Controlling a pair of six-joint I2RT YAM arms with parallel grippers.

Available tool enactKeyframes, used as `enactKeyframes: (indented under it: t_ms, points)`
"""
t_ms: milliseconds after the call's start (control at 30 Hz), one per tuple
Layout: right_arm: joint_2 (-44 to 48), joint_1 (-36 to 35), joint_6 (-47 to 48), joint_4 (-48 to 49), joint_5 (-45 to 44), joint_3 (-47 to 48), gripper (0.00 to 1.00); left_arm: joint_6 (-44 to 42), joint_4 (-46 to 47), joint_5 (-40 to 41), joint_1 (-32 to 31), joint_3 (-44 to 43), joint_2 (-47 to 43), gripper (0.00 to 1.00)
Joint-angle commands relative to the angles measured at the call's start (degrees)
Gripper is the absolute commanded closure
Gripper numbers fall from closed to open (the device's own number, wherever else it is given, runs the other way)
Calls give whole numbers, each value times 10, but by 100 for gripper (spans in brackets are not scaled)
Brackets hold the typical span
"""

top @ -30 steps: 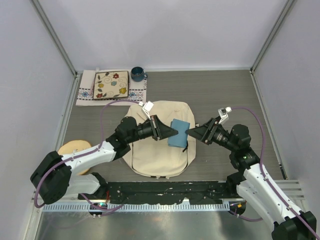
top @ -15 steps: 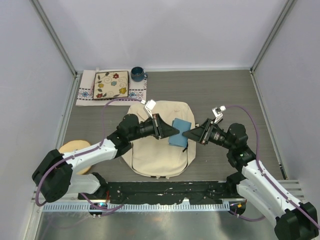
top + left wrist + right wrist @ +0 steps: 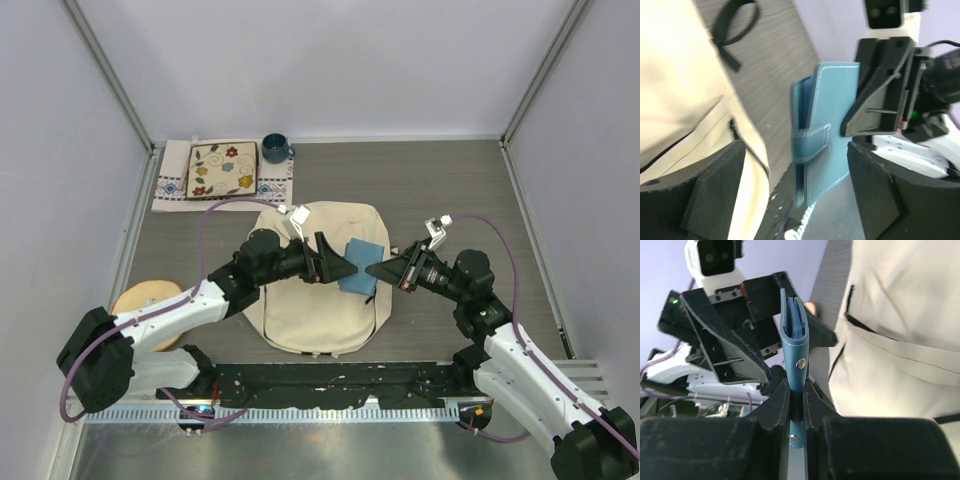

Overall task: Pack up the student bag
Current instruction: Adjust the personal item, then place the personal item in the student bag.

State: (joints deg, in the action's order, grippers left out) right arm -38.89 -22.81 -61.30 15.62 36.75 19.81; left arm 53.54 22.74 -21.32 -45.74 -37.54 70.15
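Note:
The student bag [image 3: 312,305], cream fabric with black zipper pulls, lies flat mid-table between both arms. Above its right side a blue leather wallet [image 3: 360,264] stands on edge. My right gripper [image 3: 373,270] is shut on the wallet's near edge [image 3: 794,335]; its jaws [image 3: 796,405] pinch the wallet just below a snap stud. My left gripper [image 3: 343,268] faces it from the left and is open, one finger on each side of the wallet [image 3: 827,140] without pressing it. The bag's front pocket seam [image 3: 900,340] shows to the right in the right wrist view.
At the back left a floral plate [image 3: 223,168] lies on an embroidered cloth, with a dark blue mug [image 3: 275,149] beside it. A tan round object [image 3: 140,298] sits by the left arm. A black strap loop [image 3: 735,25] lies on the table past the bag.
The right gripper moved in and shut on the wallet's edge. The left gripper, which had been holding the wallet, opened wide and drew back slightly.

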Motion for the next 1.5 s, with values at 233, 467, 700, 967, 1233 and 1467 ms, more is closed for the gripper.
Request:
enactKeyframes:
  t_ms: [233, 467, 700, 967, 1233, 1467]
  points:
    - [70, -3, 79, -190, -163, 28, 98, -112, -458, 340, 0, -133, -62, 3]
    - [80, -3, 84, -213, -192, 39, 98, -81, -488, 329, -1, -195, 29, 5]
    - [99, -3, 83, -228, -210, 40, 98, -33, -517, 329, -5, -250, 95, 11]
    - [102, -3, 83, -224, -215, 34, 98, 14, -507, 343, -4, -252, 108, 16]
    - [98, -2, 87, -220, -214, 34, 98, 41, -511, 335, -5, -268, 156, 22]
    - [101, -3, 87, -222, -215, 33, 98, 54, -512, 351, -6, -281, 187, 25]
